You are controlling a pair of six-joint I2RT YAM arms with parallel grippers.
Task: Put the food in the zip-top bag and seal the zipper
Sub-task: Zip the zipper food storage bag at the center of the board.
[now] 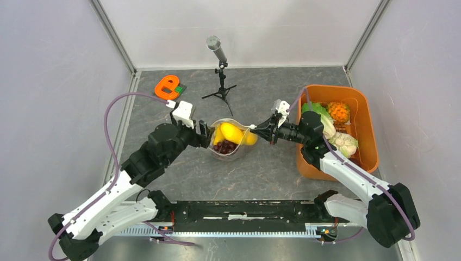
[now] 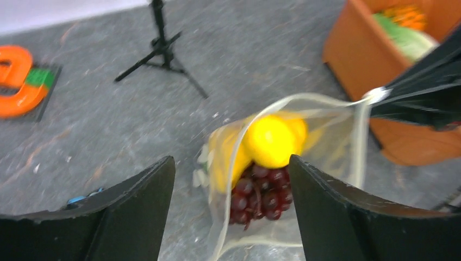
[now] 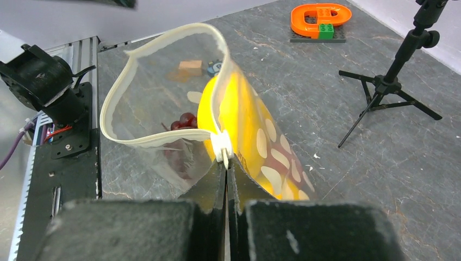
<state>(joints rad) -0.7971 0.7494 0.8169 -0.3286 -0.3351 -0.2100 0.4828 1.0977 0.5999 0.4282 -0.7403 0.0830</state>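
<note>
The middle of the table [image 1: 261, 174] is taken by the zip-top bag [image 1: 231, 142]. Its mouth is spread wide, so a way in from above is left between the two sides of the zipper [image 3: 157, 140]. The bottom of the bag is filled by the food [image 1: 232, 135]. The right end of the mouth is blocked by the right hand [image 1: 254, 128], which is clamped on the zipper. The left side is blocked by the left hand [image 1: 209, 135], whose fingers are spread. Behind the bag the room is narrowed by a microphone tripod [image 1: 220, 81]. The right side is walled off by the orange tub [image 1: 369, 128]. Bare table is found in front of the bag. At the back left an orange toy [image 1: 168, 87] is placed.
</note>
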